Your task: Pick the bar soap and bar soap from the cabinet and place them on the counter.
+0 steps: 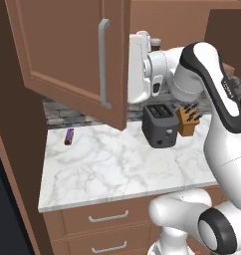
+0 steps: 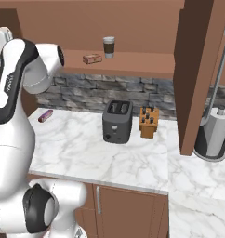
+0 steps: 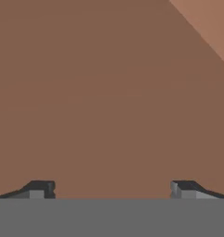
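A small reddish-brown bar soap (image 2: 92, 58) lies on the cabinet's inner shelf (image 2: 133, 63), just left of a paper cup (image 2: 109, 47). My gripper (image 3: 112, 190) is open, its two dark fingertips (image 3: 40, 189) wide apart with nothing between them, facing a plain brown cabinet surface up close. In the left base view the white hand (image 1: 139, 67) is raised at cabinet height, right beside the edge of the open left door (image 1: 67, 50). The white marble counter (image 1: 117, 164) spreads below.
A dark toaster (image 2: 117, 122) and a knife block (image 2: 148, 122) stand at the back of the counter. A small purple-and-red stick (image 1: 68, 136) lies at the far left. The open right cabinet door (image 2: 198, 74) hangs beside a paper towel holder (image 2: 216, 132). Drawers (image 1: 107, 217) sit under the counter.
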You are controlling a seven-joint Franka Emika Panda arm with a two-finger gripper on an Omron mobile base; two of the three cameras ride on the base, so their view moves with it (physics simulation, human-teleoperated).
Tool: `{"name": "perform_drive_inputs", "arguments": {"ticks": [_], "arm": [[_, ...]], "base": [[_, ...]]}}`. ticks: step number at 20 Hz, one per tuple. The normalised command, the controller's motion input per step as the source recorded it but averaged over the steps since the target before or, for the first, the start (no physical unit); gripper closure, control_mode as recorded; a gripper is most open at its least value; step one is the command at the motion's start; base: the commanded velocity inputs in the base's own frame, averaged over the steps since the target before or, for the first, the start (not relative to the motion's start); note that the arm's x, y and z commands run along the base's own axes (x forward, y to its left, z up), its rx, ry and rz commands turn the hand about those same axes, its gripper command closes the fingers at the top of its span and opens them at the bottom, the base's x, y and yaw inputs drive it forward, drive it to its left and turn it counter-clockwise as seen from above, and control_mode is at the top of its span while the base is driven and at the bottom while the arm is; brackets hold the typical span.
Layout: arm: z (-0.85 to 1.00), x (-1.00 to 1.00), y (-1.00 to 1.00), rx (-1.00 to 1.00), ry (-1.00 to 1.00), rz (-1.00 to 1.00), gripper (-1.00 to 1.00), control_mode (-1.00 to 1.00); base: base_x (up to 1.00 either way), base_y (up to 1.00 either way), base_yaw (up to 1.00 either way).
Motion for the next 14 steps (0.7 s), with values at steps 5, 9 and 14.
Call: {"name": "perform_drive_inputs", "arguments": {"ticks": [5,9,14], "arm": [[0.00,-0.27,0.61,0.00,-0.03,0.06,-1.00,-1.00],[0.00,-0.51,0.64,-0.01,-0.19,0.00,-1.00,-1.00],[0.00,-0.43,0.53,-0.03,-0.26,-0.03,-1.00,-1.00]], "base": [[0.00,0.00,0.00],[0.00,0.00,0.00],[0.00,0.00,0.00]]}}
